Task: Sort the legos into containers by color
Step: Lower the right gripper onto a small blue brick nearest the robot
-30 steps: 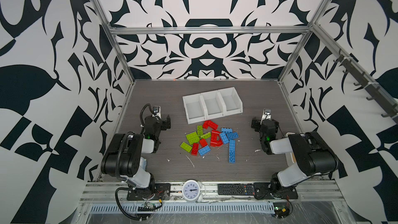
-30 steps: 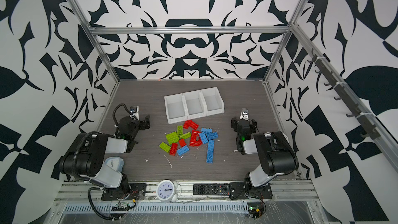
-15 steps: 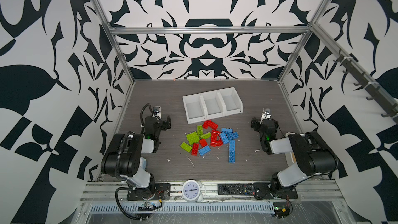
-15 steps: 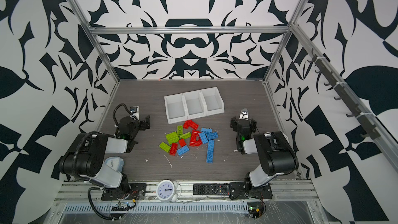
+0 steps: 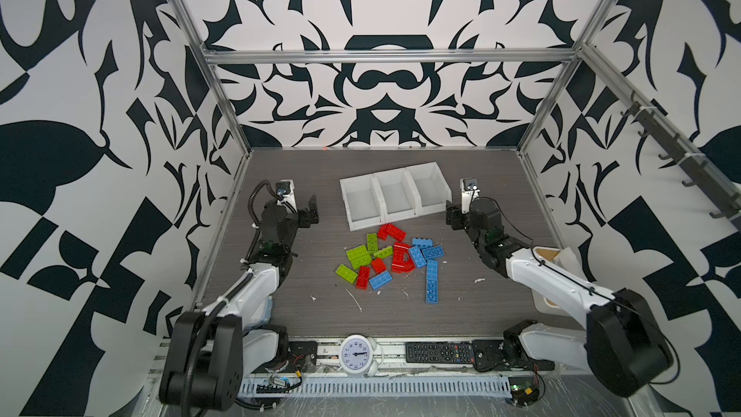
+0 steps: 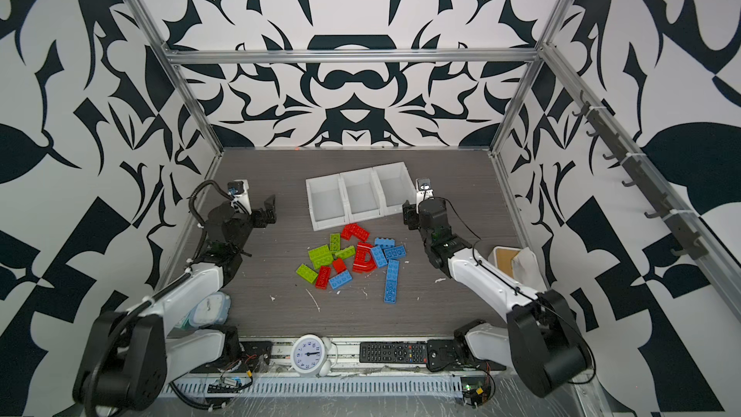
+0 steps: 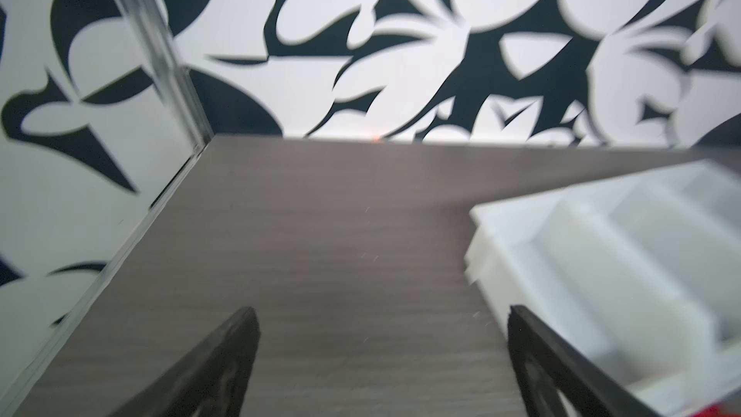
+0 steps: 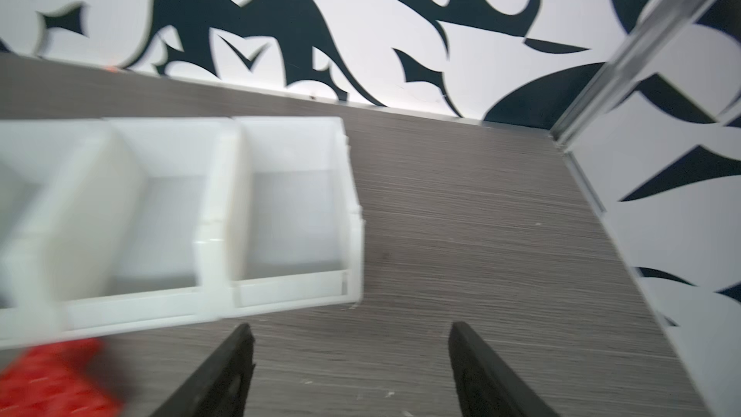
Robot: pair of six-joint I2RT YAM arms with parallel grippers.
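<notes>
With the left gripper (image 5: 309, 212) wide and the right gripper (image 5: 452, 214) parted, both empty, a grab into the crowded legos (image 5: 402, 257) could pinch mixed colours.

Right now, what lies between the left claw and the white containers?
Only bare tabletop: nothing sits between the left claw and the containers, as both top views show.
</notes>
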